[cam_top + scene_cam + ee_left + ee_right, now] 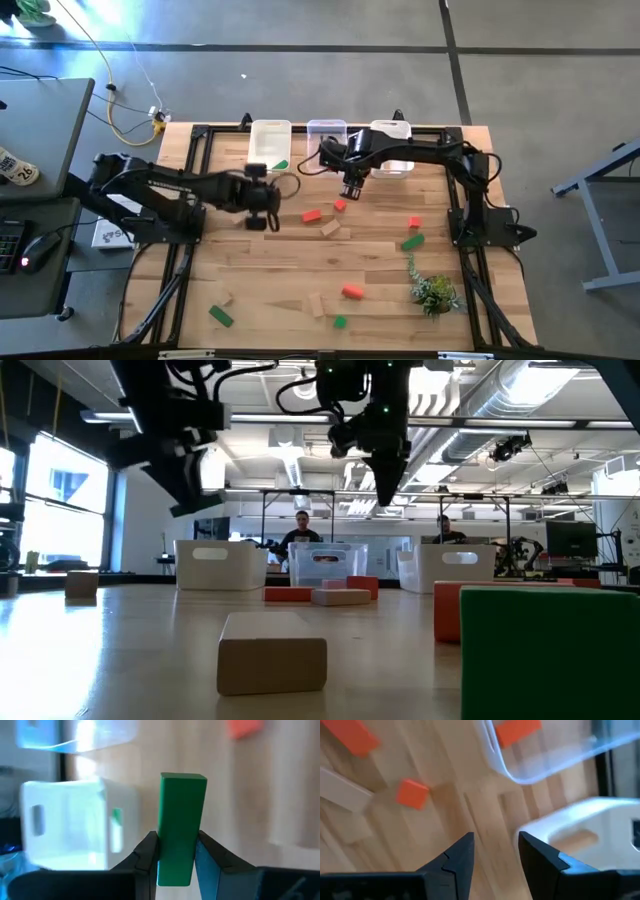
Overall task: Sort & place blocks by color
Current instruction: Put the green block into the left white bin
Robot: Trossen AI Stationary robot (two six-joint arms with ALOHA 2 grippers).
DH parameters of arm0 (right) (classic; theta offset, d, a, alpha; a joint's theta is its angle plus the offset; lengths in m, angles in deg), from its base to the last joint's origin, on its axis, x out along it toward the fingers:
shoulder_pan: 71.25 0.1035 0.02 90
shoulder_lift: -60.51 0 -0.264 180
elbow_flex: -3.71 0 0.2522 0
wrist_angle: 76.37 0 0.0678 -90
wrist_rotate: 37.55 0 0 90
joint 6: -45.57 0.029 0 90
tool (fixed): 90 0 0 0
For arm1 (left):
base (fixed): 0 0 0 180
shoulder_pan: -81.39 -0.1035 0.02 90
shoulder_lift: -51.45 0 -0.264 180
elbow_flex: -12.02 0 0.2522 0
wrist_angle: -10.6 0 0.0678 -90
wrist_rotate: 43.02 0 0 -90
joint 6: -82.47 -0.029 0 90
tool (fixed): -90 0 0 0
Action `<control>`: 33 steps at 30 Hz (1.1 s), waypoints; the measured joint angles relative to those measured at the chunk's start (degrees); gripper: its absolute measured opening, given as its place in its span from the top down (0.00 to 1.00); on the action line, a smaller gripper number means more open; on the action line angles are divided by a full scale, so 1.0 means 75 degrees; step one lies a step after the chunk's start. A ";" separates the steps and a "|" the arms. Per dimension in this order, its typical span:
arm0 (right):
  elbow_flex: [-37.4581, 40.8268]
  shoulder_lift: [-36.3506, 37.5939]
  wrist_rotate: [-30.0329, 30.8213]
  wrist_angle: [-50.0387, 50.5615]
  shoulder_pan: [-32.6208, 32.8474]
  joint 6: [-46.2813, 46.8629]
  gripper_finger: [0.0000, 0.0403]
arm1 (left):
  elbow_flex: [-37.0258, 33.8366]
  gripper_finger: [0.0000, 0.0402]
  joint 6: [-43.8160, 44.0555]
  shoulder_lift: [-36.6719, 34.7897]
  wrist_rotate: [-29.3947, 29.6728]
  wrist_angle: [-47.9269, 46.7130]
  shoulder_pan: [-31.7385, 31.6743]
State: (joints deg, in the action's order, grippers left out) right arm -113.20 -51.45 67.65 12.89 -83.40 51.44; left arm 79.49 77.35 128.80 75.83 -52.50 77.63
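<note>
High view shows the left gripper (262,207) clamped on a green block (181,827) near the left bin (269,143) at the table's far edge, while the right gripper (352,190), jaws apart and empty, hangs over bare wood by a small red block (340,205).

A long green bar (181,827) is standing upright between the closed fingers of the left hand (176,857), held above the surface. The other blocks are lying scattered — a red bar (311,215) and a small red cube (340,206) near the middle, a pale bar (329,230) just beside them, a red cube (414,222) and green bar (412,241) toward the right, and green (220,316), pale (317,304) and red (352,292) pieces along the near edge.
</note>
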 joint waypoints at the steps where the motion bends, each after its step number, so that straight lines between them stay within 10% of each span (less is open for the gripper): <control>1: 0.0000 0.0000 0.0182 0.0102 0.0051 0.0101 0.65 | -0.0004 0.84 -0.0092 -0.0041 0.0113 0.0011 -0.0201; 18: 0.0220 0.0003 0.2137 0.1965 0.0975 0.2278 0.65 | -0.0003 0.84 -0.0806 -0.0090 -0.0939 0.1130 -0.3435; 33: 0.2922 0.1084 0.2505 0.1926 0.1651 0.4001 0.65 | -0.0003 0.78 -0.0741 -0.0087 -0.2720 0.2318 -0.5054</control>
State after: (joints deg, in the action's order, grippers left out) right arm -91.29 -43.32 86.44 27.34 -71.01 81.45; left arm 79.47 71.79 128.15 55.43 -35.11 39.72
